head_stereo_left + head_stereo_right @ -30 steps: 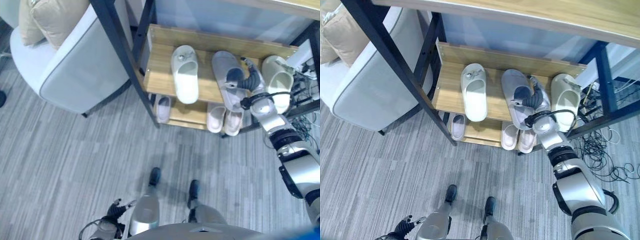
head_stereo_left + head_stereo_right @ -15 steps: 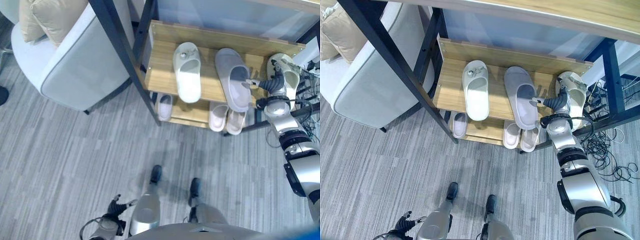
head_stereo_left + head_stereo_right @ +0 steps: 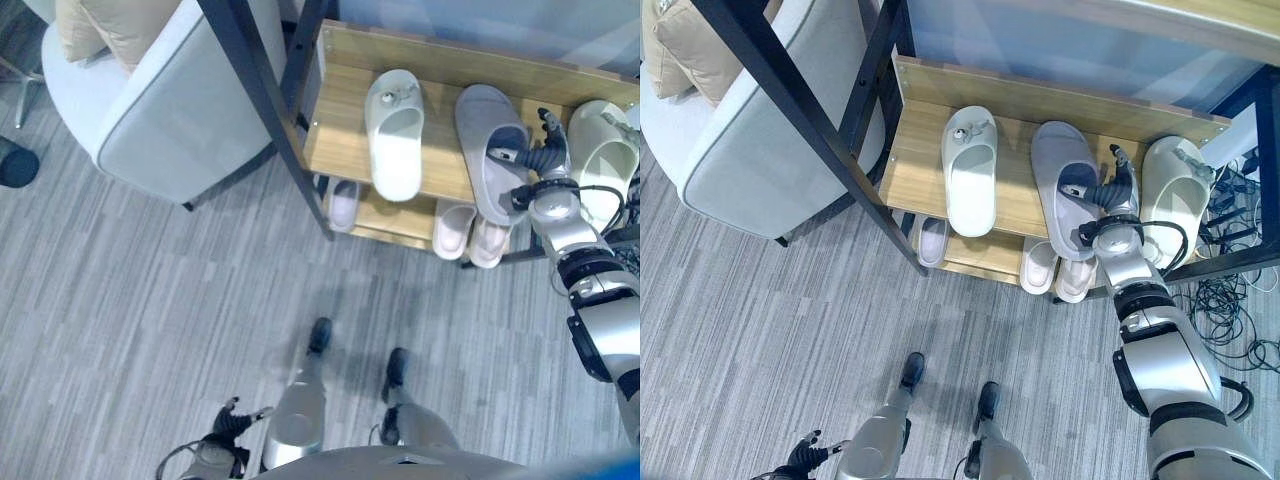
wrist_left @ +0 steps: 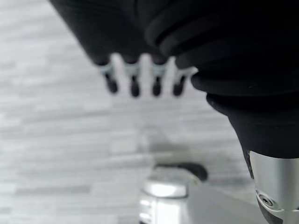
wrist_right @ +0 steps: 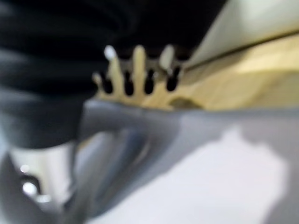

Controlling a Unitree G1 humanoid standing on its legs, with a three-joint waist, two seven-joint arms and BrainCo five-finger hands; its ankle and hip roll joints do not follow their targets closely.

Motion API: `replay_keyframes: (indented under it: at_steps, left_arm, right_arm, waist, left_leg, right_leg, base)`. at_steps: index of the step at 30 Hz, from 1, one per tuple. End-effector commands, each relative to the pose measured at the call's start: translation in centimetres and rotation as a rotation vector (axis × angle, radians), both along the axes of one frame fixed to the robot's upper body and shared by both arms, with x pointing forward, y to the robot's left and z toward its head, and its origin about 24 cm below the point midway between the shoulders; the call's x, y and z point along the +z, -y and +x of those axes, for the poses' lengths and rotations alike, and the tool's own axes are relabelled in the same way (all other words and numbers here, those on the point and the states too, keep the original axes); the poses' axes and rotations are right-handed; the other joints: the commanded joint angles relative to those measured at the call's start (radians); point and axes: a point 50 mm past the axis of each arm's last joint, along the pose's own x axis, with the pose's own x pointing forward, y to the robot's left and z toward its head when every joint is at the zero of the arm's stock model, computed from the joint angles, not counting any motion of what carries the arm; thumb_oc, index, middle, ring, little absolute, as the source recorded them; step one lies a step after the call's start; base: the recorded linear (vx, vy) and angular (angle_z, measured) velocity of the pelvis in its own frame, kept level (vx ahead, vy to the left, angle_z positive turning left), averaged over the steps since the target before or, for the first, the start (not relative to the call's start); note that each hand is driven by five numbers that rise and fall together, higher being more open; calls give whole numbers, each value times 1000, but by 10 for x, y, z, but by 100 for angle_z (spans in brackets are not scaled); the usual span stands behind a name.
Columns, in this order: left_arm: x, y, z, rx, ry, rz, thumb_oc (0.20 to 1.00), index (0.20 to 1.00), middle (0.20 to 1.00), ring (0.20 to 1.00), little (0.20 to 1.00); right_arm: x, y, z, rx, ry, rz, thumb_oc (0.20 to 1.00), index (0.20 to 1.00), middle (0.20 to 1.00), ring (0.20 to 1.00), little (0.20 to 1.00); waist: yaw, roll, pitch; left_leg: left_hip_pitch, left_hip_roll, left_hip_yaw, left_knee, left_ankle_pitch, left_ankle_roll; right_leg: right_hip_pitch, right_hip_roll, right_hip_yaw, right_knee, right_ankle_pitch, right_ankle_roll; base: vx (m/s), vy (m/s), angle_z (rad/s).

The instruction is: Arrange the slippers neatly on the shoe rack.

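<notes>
Seen from above: a wooden shoe rack [image 3: 915,150] of 2 shelves under a dark metal frame [image 3: 805,110]. On the top shelf, 3 slippers side by side, toes toward the back: a white slipper [image 3: 971,170] left of middle with bare wood on both sides, a grey slipper [image 3: 1064,185] in the middle with its heel past the front edge, and a cream slipper [image 3: 1174,198] at the right end, also overhanging the front. Right hand [image 3: 1114,192] in the narrow gap between grey and cream slippers, against the grey slipper's right edge, fingers straight and spread, clamped on nothing. On the lower shelf, 1 small pale slipper [image 3: 932,240] at left and a pale pair [image 3: 1056,270] under the grey one. To the rack's left, a grey armchair [image 3: 760,150] with beige cushions [image 3: 690,45], close to the frame's slanted post. To the right, a tangle of cables [image 3: 1230,300] on the floor. Open grey carpet [image 3: 770,330] in front. Left hand [image 3: 808,452] low at the bottom left, fingers relaxed and apart, holding nothing.
</notes>
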Motion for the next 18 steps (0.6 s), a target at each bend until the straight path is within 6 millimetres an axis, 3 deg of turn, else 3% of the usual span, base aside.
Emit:
replay_keyframes:
  at_steps: [1, 3, 4, 10, 18]
  left_arm:
    - [3, -6, 11, -25, -4, 30, 1000, 1000, 1000, 1000, 1000]
    - [4, -5, 13, -33, 8, 28, 1000, 1000, 1000, 1000, 1000]
    - [4, -4, 17, -36, 20, 25, 1000, 1000, 1000, 1000, 1000]
    - [7, 4, 29, -59, 62, 16, 1000, 1000, 1000, 1000, 1000]
    - [5, 10, 30, -56, 58, 9, 1000, 1000, 1000, 1000, 1000]
  right_arm:
    - [40, 18, -3, -34, 119, -35, 1000, 1000, 1000, 1000, 1000]
    - [43, 17, -1, -36, 109, -64, 1000, 1000, 1000, 1000, 1000]
    - [42, 18, 0, -39, 90, -83, 200, 200, 200, 200, 200]
    - [27, 13, 0, -42, 56, -82, 200, 200, 200, 200, 200]
    - [40, 21, -15, -47, 208, -60, 200, 200, 200, 200, 200]
  waist:
    - [27, -40, 19]
    - [33, -41, 21]
    - [35, -41, 22]
    - [35, -40, 28]
    - [16, -34, 25]
  left_leg:
    - [6, 27, -6, 24, -17, -46]
    - [-2, 24, -8, 29, -19, -46]
    - [-6, 23, -8, 32, -19, -46]
    - [-16, 14, -15, 30, -17, -48]
    - [4, 13, -3, 32, -27, -46]
  right_leg:
    - [35, -108, 29, 31, 20, 121]
    - [34, -109, 28, 29, 21, 121]
    - [34, -110, 25, 28, 23, 122]
    - [35, -113, 12, 22, 24, 124]
    - [43, -117, 22, 21, 27, 128]
  base:
    - [0, 12, 13]
    - [6, 19, 7]
    - [7, 22, 3]
    - [-14, 12, 6]
    - [-21, 12, 1]
